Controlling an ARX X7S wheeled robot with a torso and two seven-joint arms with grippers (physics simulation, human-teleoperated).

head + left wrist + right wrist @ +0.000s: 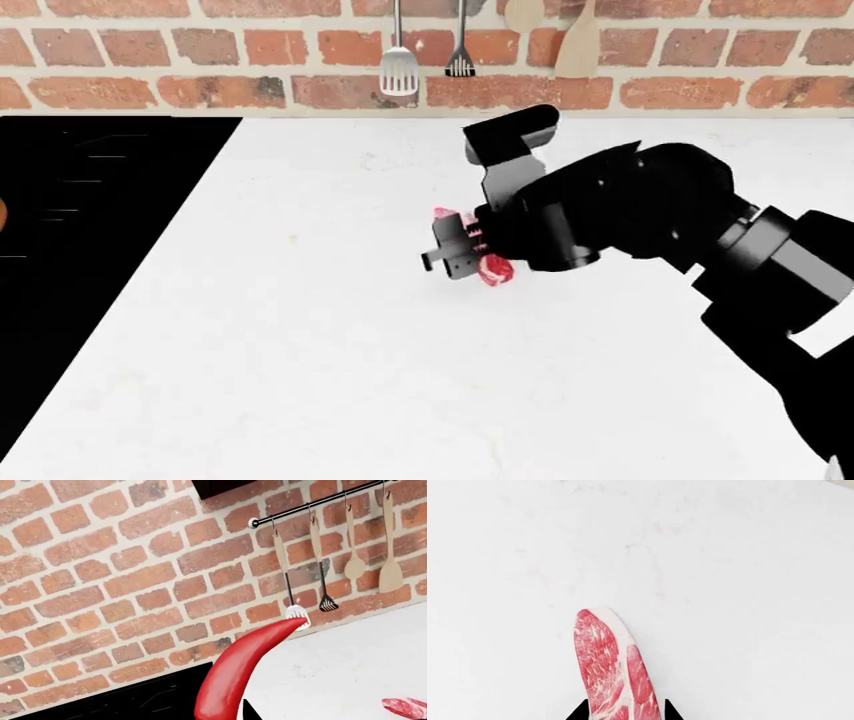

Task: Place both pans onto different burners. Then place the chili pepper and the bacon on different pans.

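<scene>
My left gripper (223,716) is shut on the red chili pepper (233,675) and holds it up in front of the brick wall; the left arm is out of the head view. My right gripper (447,255) is low over the white counter, its fingertips (579,713) tight on either side of the bacon (608,665), a pink strip with white fat. The bacon also shows in the head view (497,270) and the left wrist view (407,707). An orange sliver (3,212), perhaps the saucepan, shows over the black stovetop (94,250). The black frying pan is out of view.
A brick wall (214,60) backs the counter, with a rail (313,502) of hanging spatulas and wooden spoons. The white counter (334,380) runs right of the stovetop (133,700). My right arm (747,260) reaches in from the right.
</scene>
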